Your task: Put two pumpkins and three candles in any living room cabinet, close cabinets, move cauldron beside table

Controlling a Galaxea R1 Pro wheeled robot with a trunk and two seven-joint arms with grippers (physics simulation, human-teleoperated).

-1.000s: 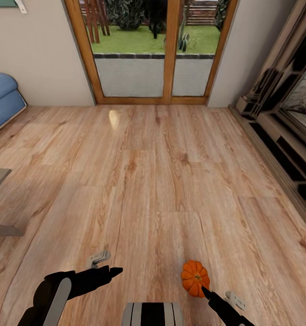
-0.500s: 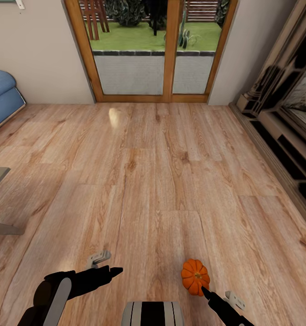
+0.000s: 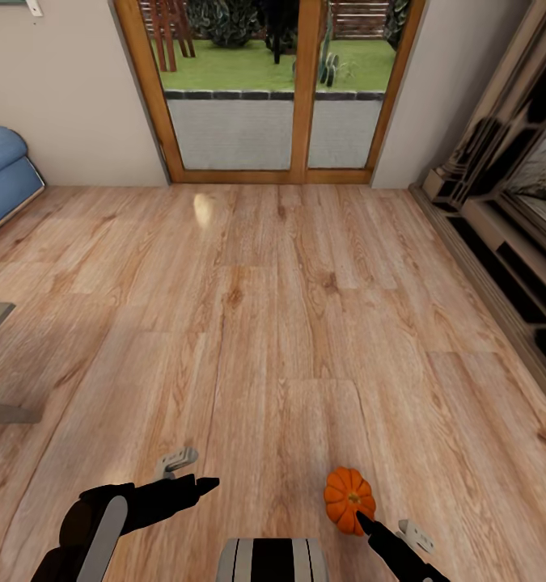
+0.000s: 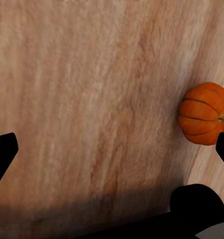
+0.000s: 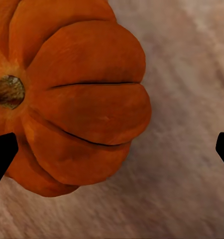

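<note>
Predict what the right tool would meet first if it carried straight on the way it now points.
Probably the pumpkin: the right tool points at it at close range, with its fingertips spread wide in the wrist view. The pumpkin sits toward one fingertip, so that fingertip may strike it first; depth is unclear.

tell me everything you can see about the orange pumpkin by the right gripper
The pumpkin is small, bright orange and deeply ribbed, with a smooth matte skin and a short brownish stem. It looks whole and undamaged. In the head view it sits low over the wooden floor, right at the tip of the right gripper. In the right wrist view it lies off to one side between the wide-apart fingertips, stem pointing sideways. Whether it rests on the floor or is touched by a finger cannot be told.
</note>
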